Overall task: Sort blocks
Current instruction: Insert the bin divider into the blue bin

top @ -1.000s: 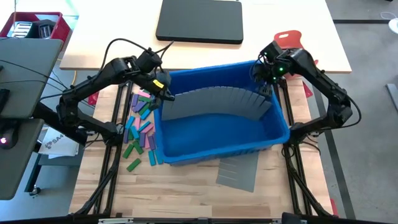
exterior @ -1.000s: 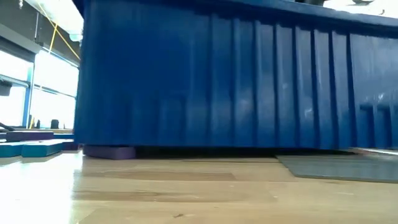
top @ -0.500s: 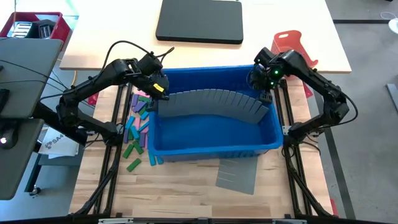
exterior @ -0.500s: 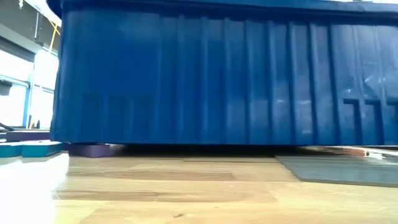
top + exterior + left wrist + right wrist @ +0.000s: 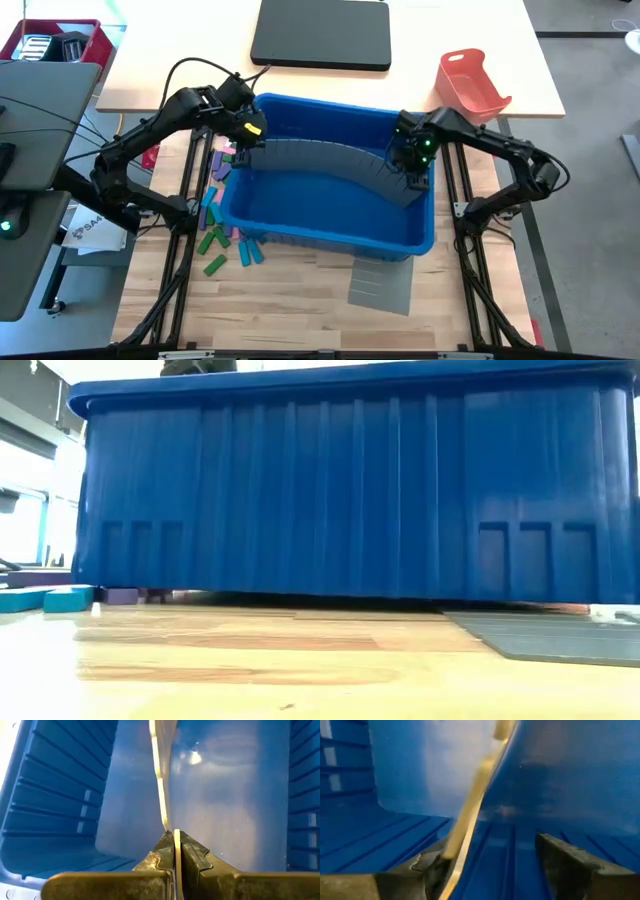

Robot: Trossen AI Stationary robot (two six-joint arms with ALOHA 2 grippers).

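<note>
Slippage looks the likeliest trouble: the long grey slotted divider sheet [image 5: 325, 165] bows in an arc across the big blue plastic bin [image 5: 330, 245], so if either end lets go it may spring flat and jolt the bin onto the small flat green, pink, purple and blue blocks [image 5: 222, 215] lying on the wooden bench [image 5: 300, 300] just outside the bin wall below the left tool. Left tool [image 5: 243, 140] reaches over the bin's corner, its arm bent at the elbow, fingers pressed together on the sheet's thin edge. Right tool [image 5: 412, 170] dips inside the opposite end, arm stretched inward from its base; its fingers stand well apart, with the sheet's edge lying against one of them, so that end seems unclamped.
</note>
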